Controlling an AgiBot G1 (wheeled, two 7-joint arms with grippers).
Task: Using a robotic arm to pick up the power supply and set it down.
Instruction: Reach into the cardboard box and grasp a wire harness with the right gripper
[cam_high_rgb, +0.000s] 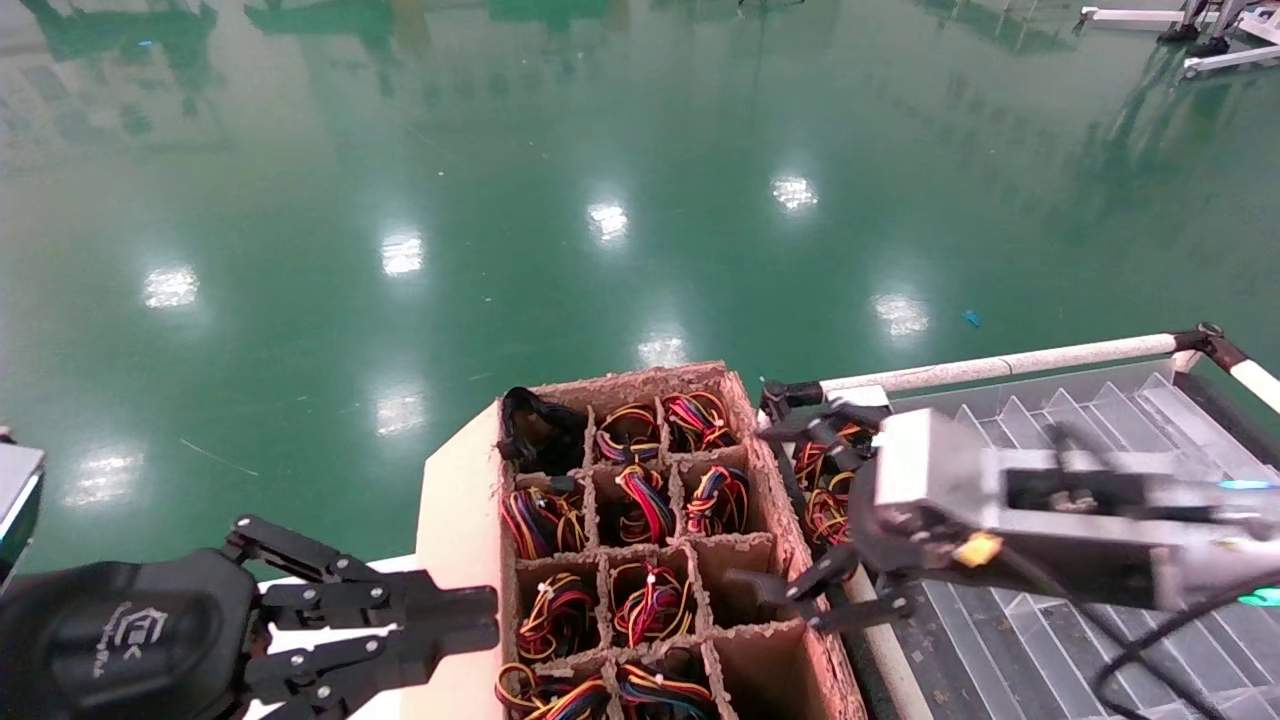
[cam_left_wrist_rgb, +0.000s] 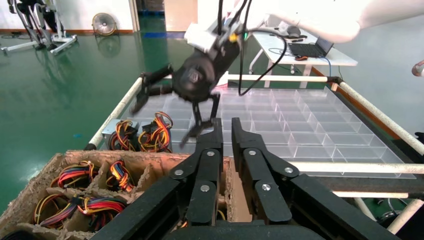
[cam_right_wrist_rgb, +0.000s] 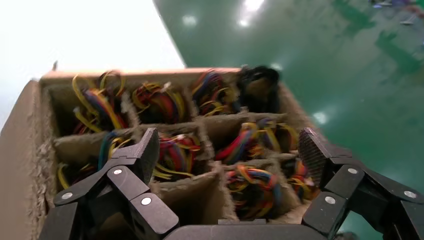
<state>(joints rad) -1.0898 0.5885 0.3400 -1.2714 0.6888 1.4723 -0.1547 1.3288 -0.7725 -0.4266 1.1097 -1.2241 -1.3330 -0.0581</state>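
Several power supplies, showing as bundles of red, yellow and black wires (cam_high_rgb: 640, 500), sit in the compartments of a brown cardboard box (cam_high_rgb: 640, 378). Two more power supplies (cam_high_rgb: 825, 485) (cam_left_wrist_rgb: 142, 135) lie on the clear tray just right of the box. My right gripper (cam_high_rgb: 765, 495) (cam_left_wrist_rgb: 165, 122) hangs open and empty over the box's right wall, beside those two. In the right wrist view its fingers (cam_right_wrist_rgb: 145, 150) spread wide above the compartments (cam_right_wrist_rgb: 250, 182). My left gripper (cam_high_rgb: 490, 617) (cam_left_wrist_rgb: 226, 127) is parked at the box's near left, shut and holding nothing.
A clear divided tray (cam_high_rgb: 1100, 420) (cam_left_wrist_rgb: 300, 120) fills the right side, framed by white rails (cam_high_rgb: 1000, 362). Some box compartments (cam_high_rgb: 735, 560) near the right gripper hold nothing. Green floor lies beyond. A table with a laptop (cam_left_wrist_rgb: 310, 49) stands past the tray.
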